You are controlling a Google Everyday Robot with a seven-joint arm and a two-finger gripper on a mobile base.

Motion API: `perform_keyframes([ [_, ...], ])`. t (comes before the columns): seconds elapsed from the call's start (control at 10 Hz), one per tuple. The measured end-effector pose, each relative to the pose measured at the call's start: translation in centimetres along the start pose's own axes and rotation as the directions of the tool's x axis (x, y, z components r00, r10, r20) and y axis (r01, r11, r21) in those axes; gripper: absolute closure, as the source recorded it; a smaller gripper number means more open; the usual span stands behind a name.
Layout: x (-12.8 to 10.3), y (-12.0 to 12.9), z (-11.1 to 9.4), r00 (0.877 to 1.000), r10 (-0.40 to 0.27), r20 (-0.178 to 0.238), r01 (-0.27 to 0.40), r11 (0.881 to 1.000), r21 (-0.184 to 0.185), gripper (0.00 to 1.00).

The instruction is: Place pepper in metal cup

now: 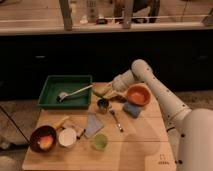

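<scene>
Yellow-green tapered pepper (pixel 101 93): at the tip of the white arm's gripper (pixel 109 91), just behind and above the small dark shiny metal cup (pixel 103 104). Whether the gripper is clamped on the pepper or spread cannot be told.
Cup: upright on the wooden table (pixel 145 150), just right of the green plastic tray (pixel 50 92) and left of the orange bowl (pixel 138 95).
Step, as judged: carrying the pepper to the cup.
Next move calls for centring over the cup's mouth, lowering the tapered end in, then releasing.

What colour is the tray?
Green, camera view. The end effector is just right of the tray, near the metal cup.
</scene>
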Motion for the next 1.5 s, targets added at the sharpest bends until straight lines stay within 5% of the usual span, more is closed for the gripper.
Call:
perform_keyframes([
  [0.9, -1.3, 2.5, 0.6, 0.996, -0.031, -0.082, 0.027, 0.998, -0.052, 0.92],
  [1.5, -1.7, 2.3, 1.2, 0.992, -0.026, -0.121, 0.017, 0.997, -0.079, 0.33],
])
